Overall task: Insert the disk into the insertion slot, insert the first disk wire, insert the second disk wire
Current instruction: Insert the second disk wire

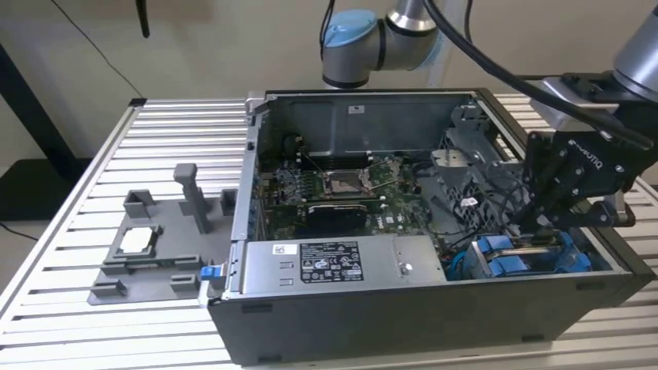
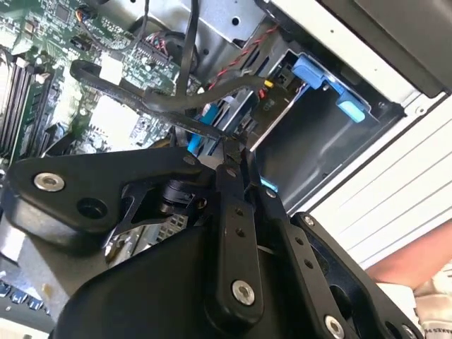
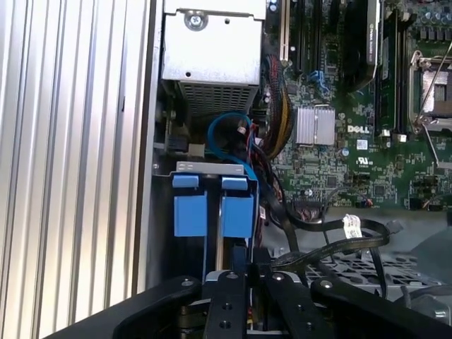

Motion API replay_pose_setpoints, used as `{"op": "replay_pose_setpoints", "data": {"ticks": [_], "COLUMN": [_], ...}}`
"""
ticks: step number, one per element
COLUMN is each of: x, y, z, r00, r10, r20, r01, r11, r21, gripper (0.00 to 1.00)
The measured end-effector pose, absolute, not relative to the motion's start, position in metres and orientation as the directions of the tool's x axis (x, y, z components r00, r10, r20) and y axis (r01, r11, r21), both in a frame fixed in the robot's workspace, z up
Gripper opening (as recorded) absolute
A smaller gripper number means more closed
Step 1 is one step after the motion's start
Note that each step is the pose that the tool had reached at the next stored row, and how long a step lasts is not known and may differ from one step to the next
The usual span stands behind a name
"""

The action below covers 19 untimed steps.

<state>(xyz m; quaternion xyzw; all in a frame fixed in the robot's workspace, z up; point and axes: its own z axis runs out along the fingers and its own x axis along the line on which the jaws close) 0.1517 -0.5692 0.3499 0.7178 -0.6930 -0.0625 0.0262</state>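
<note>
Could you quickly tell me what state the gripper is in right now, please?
Gripper: fingers drawn together, shut, above the blue plastic carrier tabs.

1. The exterior view looks down from high in front on the open computer case (image 1: 432,231) on the tabletop (image 1: 103,339).
2. Both wrist views sit close inside it, sharing the motherboard (image 3: 353,141) and blue carrier tabs (image 3: 212,205).

Ribbed aluminium table (image 1: 92,208) of parallel slats, seen in the exterior view. Resting directly on it: open grey computer case (image 1: 411,324), toward the exterior view's right and reaching near the front edge; grey plastic fixture (image 1: 154,258) with upright posts, just beside the case on the exterior view's left, carrying a small silver square part (image 1: 139,241). Slats bare between fixture and table edge.
</note>
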Motion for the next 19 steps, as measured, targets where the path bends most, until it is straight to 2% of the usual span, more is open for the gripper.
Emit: {"op": "replay_pose_setpoints", "data": {"ticks": [19], "x": [0.164], "y": [-0.574], "z": [0.341], "r00": [0.022], "r10": [-0.998], "r20": [-0.065], "r01": [-0.985], "r11": [-0.033], "r21": [0.168], "gripper": [0.16]}}
